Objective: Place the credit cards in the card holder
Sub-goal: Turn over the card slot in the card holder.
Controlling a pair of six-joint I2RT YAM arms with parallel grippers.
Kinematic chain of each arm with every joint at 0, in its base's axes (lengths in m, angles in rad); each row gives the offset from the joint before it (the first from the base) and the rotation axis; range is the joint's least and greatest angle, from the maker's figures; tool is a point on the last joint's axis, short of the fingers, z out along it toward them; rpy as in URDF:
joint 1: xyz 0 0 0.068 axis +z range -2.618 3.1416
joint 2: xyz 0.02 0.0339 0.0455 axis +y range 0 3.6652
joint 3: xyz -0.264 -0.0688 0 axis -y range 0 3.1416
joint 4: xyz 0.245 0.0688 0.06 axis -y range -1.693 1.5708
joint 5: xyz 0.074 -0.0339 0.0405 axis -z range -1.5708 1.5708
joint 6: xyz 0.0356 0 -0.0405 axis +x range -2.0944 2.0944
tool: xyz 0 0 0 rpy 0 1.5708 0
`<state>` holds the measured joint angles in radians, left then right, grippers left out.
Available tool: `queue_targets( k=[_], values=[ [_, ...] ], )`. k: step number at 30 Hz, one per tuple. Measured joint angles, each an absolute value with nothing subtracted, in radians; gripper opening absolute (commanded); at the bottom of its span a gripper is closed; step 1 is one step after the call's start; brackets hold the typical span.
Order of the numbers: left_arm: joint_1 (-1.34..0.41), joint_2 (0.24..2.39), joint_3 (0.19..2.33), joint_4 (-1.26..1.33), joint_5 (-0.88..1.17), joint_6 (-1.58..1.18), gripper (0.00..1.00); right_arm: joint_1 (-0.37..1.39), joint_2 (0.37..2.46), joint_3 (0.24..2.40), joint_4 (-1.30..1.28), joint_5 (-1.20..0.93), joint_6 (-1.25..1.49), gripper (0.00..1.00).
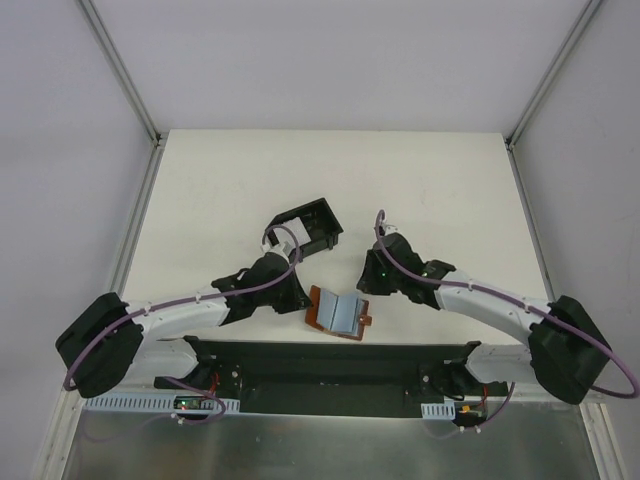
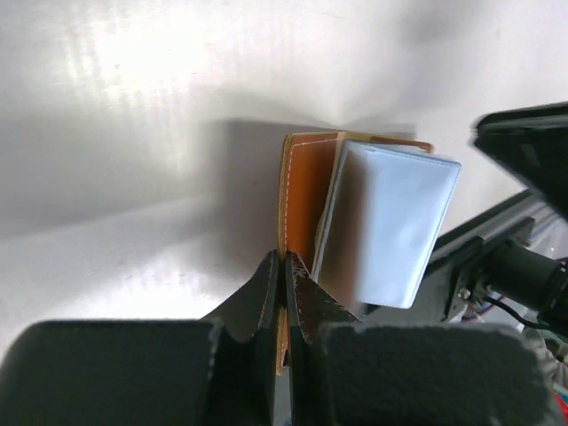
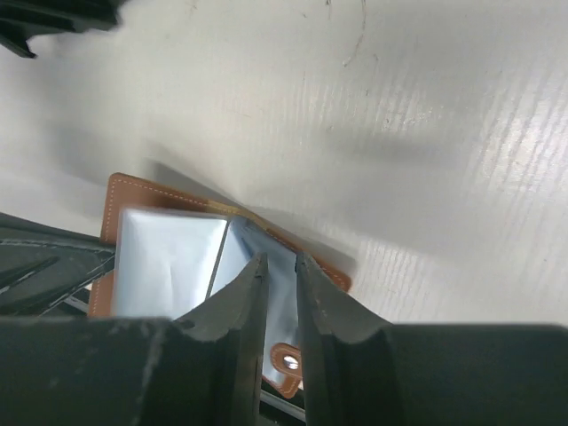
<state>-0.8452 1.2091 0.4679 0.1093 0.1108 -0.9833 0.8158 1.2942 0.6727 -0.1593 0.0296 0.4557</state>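
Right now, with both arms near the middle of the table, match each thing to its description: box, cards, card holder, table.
Column one:
1. box
2. cards
3. card holder
4. table

Column two:
A. black, farthest of these from the arm bases
B. brown, lying open
C. white, lying in the black box
D. white, underneath everything

Pairs: 1-A, 2-C, 3-B, 4-D

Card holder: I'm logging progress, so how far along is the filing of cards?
Nothing looks done: the card holder shows no card. In hand: the left claw pinches the card holder's edge, while the right claw hangs by the holder's sleeves; the credit cards lie in the black box. Left: pulling each card out and slotting it in.
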Motion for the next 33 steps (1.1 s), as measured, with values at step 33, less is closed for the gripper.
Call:
queue_targets(
  k=[33],
  values=[
    [-0.846,1.139,0.284,0.16,-0.054,-1.272,0.0,0.886,1.439,0.664,-0.059,-0.165,0.529,0.29]
  ],
)
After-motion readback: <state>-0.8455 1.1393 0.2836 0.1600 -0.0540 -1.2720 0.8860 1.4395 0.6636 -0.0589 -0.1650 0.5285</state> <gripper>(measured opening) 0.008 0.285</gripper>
